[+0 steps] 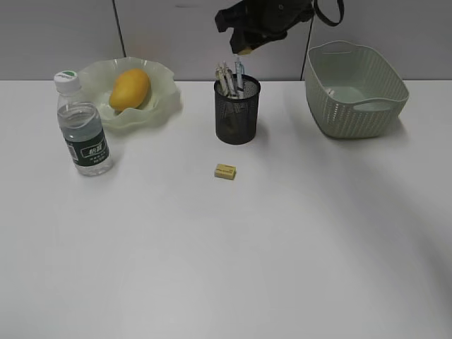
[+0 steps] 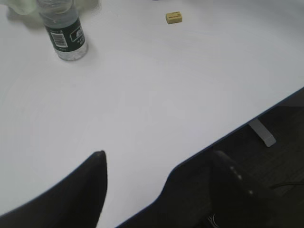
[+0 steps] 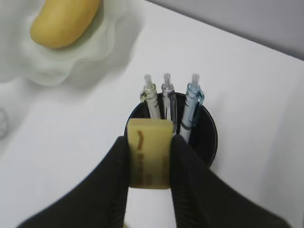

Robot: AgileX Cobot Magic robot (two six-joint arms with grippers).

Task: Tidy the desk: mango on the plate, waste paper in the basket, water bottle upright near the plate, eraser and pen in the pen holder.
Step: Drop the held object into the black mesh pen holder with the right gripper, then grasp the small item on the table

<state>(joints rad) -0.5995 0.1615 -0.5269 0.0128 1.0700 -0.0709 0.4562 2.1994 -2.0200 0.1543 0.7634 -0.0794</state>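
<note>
My right gripper (image 1: 247, 44) (image 3: 149, 142) hangs just above the black mesh pen holder (image 1: 237, 113) (image 3: 210, 137) and is shut on a yellow eraser (image 3: 149, 156). Three pens (image 1: 229, 76) (image 3: 167, 97) stand in the holder. A second yellow eraser (image 1: 225, 171) (image 2: 174, 17) lies on the desk (image 1: 212, 268) in front of the holder. The mango (image 1: 131, 89) (image 3: 64, 21) rests on the wavy green plate (image 1: 166, 85) (image 3: 95, 57). Beside the plate the water bottle (image 1: 83, 127) (image 2: 64, 31) stands upright. My left gripper (image 2: 159, 154) is open over the desk's near edge, holding nothing. The waste paper is out of view.
The green woven basket (image 1: 353, 92) stands at the back right. A grey partition wall runs behind the desk. In the left wrist view the desk's front edge (image 2: 266, 111) drops to a dark floor.
</note>
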